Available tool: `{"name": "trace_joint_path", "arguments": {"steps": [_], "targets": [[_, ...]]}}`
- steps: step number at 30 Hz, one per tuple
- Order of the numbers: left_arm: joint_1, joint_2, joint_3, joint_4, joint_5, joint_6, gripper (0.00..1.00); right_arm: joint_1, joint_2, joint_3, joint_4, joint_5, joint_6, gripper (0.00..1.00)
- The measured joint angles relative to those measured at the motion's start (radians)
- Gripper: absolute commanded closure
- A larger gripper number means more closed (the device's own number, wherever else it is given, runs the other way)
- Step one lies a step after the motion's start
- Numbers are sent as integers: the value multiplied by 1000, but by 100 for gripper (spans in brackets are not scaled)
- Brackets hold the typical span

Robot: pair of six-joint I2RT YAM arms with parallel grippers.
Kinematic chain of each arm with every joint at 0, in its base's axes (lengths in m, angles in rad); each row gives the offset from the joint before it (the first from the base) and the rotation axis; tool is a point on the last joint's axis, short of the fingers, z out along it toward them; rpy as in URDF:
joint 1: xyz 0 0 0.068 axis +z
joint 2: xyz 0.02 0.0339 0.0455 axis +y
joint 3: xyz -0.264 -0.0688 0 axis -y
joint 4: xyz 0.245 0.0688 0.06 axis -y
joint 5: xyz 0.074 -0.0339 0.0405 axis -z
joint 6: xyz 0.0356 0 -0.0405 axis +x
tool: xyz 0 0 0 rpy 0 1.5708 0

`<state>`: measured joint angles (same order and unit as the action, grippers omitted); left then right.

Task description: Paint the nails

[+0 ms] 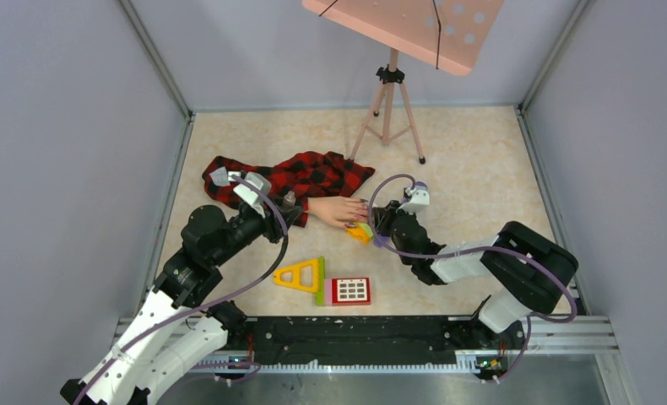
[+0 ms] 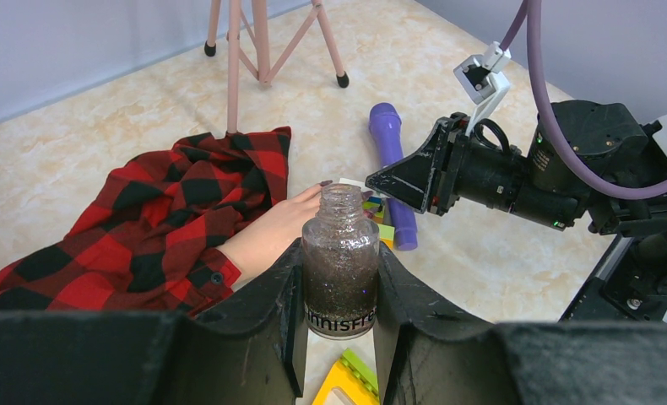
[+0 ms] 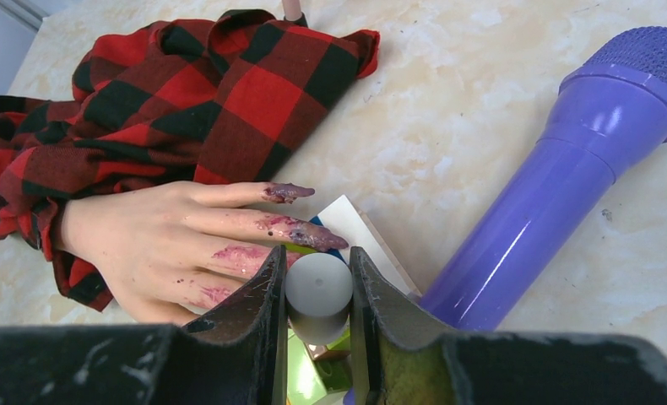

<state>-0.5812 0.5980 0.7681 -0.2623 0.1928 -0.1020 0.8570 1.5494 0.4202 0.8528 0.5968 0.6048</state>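
The flesh-coloured mannequin hand [image 1: 337,211] lies on the table with its red-and-black plaid sleeve [image 1: 296,175] to the left. In the right wrist view the hand [image 3: 161,245] shows dark purplish nails [image 3: 290,192] and smeared polish on the fingers. My left gripper [image 2: 338,304] is shut on an open bottle of dark glitter polish [image 2: 340,261], held upright beside the wrist. My right gripper [image 3: 317,295] is shut on a grey round cap [image 3: 317,285], just over the fingertips. Any brush under the cap is hidden.
A purple toy microphone [image 3: 558,194] lies right of the fingers. Coloured toy blocks [image 1: 360,232] sit under the fingertips. A yellow triangle piece [image 1: 300,274] and a red window block [image 1: 347,291] lie near the front. A pink tripod [image 1: 387,101] stands at the back.
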Motion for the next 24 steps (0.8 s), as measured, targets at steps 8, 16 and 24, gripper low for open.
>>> {"name": "trace_joint_path", "arguments": {"steps": [8,16,24], "targets": [[0,0,0,0,0,0,100,0,15,3,14,0,-2,100],[0,0,0,0,0,0,100,0,24,9,25,0,-8,100],[0,0,0,0,0,0,100,0,31,27,40,2,-15,100]]}}
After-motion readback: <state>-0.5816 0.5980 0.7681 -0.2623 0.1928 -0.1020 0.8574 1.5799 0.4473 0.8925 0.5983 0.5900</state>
